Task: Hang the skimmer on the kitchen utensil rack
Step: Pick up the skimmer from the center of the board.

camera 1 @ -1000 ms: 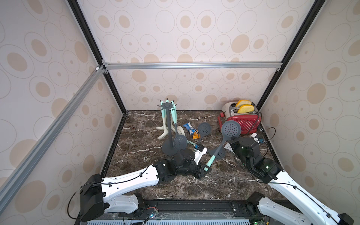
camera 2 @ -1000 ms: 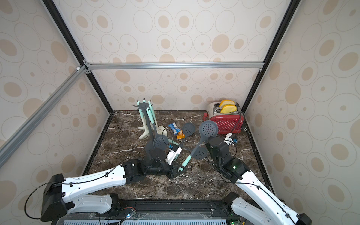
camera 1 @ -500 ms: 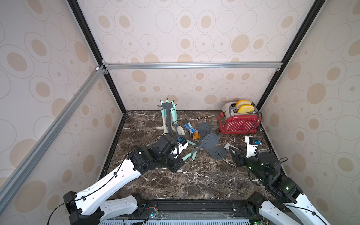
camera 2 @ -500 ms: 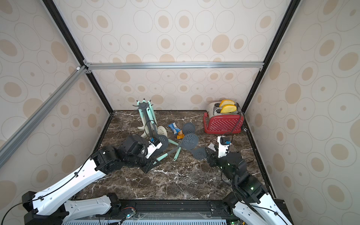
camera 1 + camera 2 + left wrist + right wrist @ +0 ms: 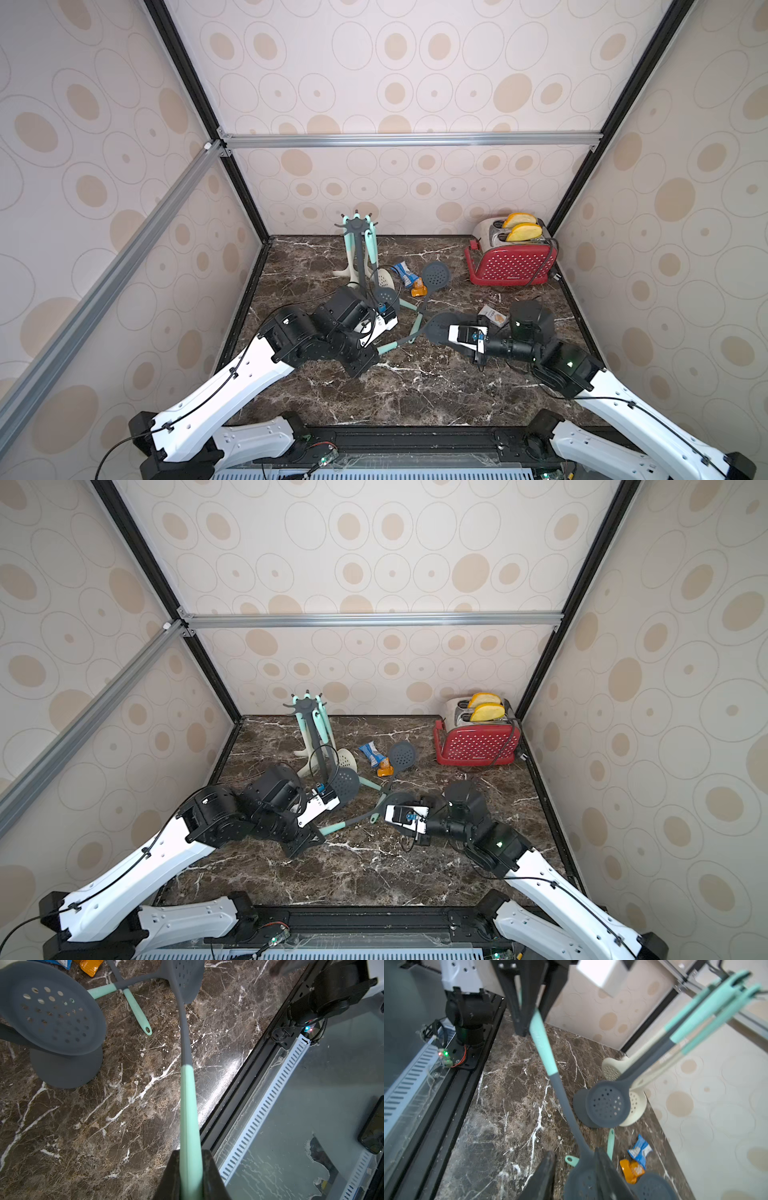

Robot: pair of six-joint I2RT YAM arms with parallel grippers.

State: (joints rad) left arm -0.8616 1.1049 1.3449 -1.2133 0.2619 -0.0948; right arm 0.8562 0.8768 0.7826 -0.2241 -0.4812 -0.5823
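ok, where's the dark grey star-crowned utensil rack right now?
In a top view the dark grey utensil rack stands upright at the back left of the marble table, just behind the left gripper; the blue snack packet lies to its right.

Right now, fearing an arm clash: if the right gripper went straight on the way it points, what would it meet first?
The right gripper is open but not yet around the skimmer, so it would likely meet that first; beyond, probably the left gripper shut on the handle. Depth unclear.

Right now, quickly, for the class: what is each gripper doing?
Left gripper: closed on the skimmer by its handle.
Right gripper: open, fingers near the skimmer head.
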